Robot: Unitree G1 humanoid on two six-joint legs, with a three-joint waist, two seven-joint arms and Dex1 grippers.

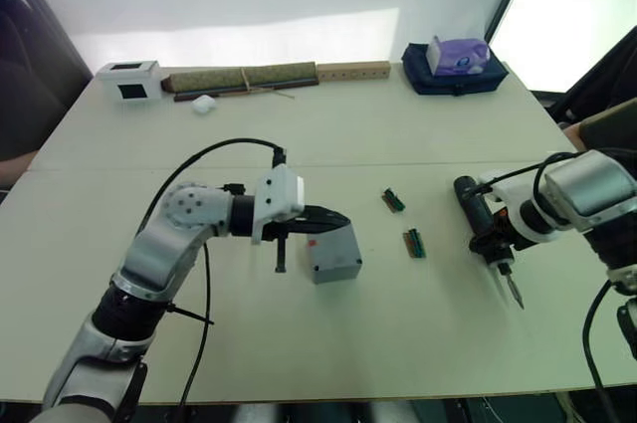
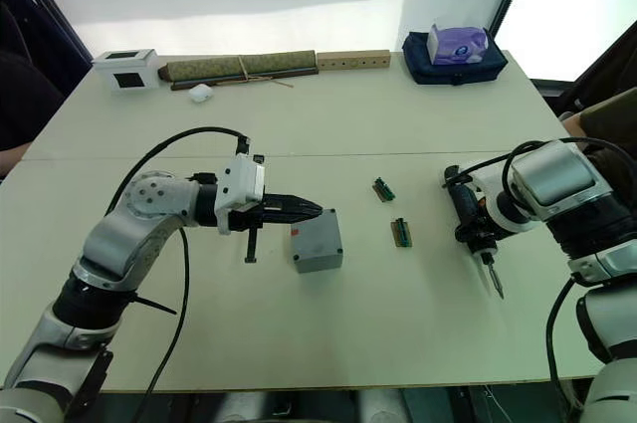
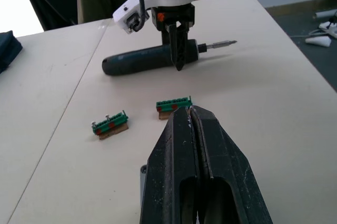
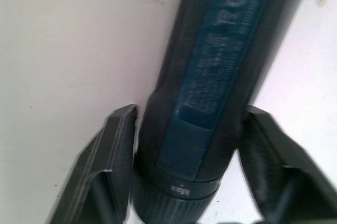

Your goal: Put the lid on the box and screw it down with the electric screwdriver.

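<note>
The grey box (image 1: 336, 260), with a small red mark on its near-left side, sits mid-table. Its top is a flat grey face, and I cannot tell the lid apart from the box body. My left gripper (image 1: 338, 217) is shut, its fingertips (image 3: 192, 116) together well above the box. The electric screwdriver (image 3: 142, 59) lies on the table at the right, its bit (image 1: 516, 292) pointing toward the front edge. My right gripper (image 3: 179, 66) comes down over its front end, with fingers (image 4: 118, 145) closing in on both sides of the dark body (image 4: 210, 76).
Two small green terminal blocks (image 1: 394, 201) (image 1: 415, 243) lie between box and screwdriver. Along the far edge are a white box with a black window (image 1: 129, 80), a rolled mat (image 1: 244, 78), a wooden strip (image 1: 353, 71) and a purple tissue box (image 1: 458, 55). People sit at both sides.
</note>
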